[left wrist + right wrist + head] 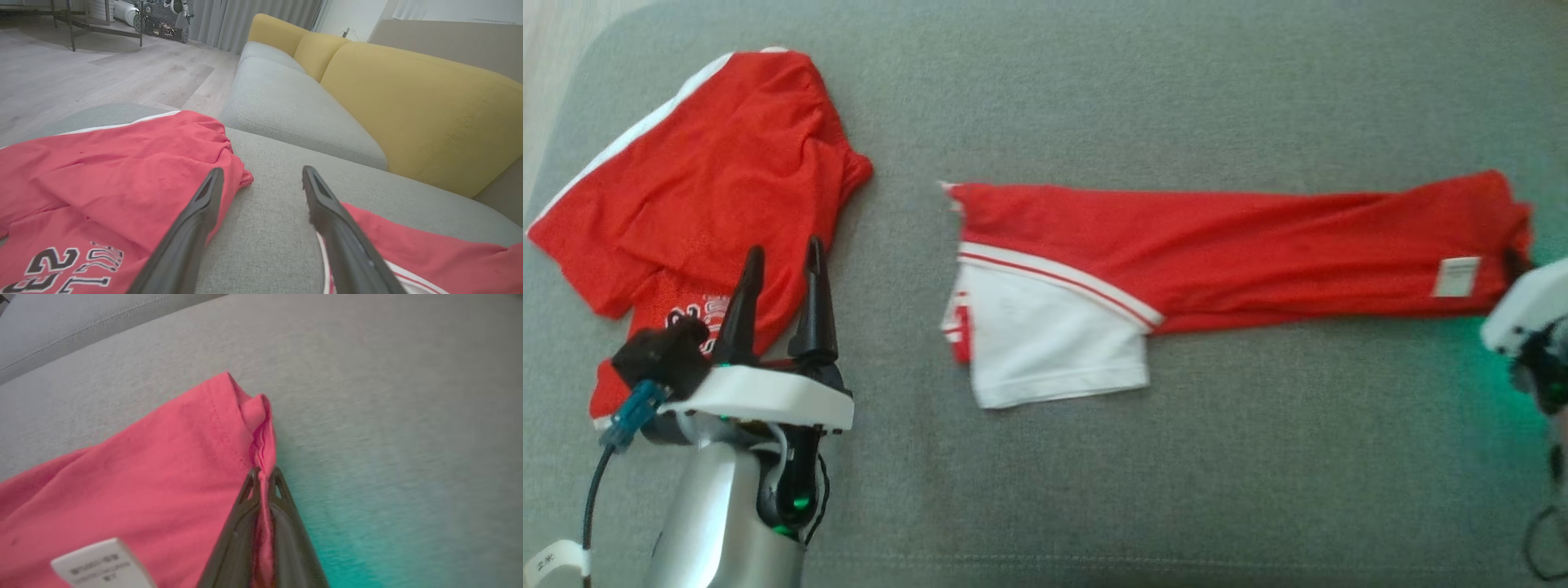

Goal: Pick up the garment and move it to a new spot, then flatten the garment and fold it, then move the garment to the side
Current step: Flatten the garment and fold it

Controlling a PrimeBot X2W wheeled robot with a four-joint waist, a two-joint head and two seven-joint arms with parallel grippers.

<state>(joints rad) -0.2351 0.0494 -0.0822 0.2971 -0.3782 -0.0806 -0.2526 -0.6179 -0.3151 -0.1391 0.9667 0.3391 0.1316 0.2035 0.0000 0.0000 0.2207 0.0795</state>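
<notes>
- The right pincer (pixel 264 473) is clamped together on the hemmed corner of the long, folded red garment (pixel 1258 245). The garment stretches away from it across the grey sofa seat (pixel 1176 474), toward the left pincer.
- The left pincer (pixel 783 249) hangs with its fingers apart above a second red garment (pixel 703 163), gripping nothing.
- Risk: the pinch takes only a thin edge, so a one-ended pull could slip free or drag the fold open.

This is looking like a home living room. A grey sofa (pixel 286 102) with yellow back cushions (pixel 408 110) is running up the left wrist view's right, with plank flooring (pixel 102 73) showing upper left and curtains (pixel 253 20) hanging top centre.
</notes>
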